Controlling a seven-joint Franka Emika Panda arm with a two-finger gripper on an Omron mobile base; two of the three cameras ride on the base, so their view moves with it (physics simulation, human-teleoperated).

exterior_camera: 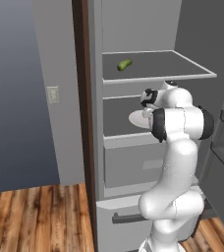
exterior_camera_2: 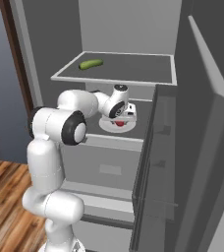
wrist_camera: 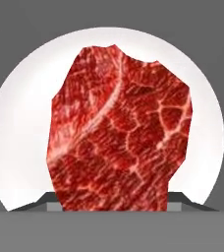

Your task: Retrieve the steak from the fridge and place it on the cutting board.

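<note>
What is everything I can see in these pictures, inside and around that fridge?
fridge: one, light grey with dark shelves, door open, in front of the robot.
steak: one, bright red with pale marbling, lying on the plate on the middle shelf.
plate: one, white, round, on the middle shelf.
cucumber-like vegetable: one, green, on the upper shelf.
drawer: one, grey, below the middle shelf.
bar handle: one, dark, low on the fridge.
wall switch: one, pale, on the grey wall to the left.
floor: brown wood planks.
gripper: one, white and dark, down over the steak; its fingertips flank the meat.
</note>
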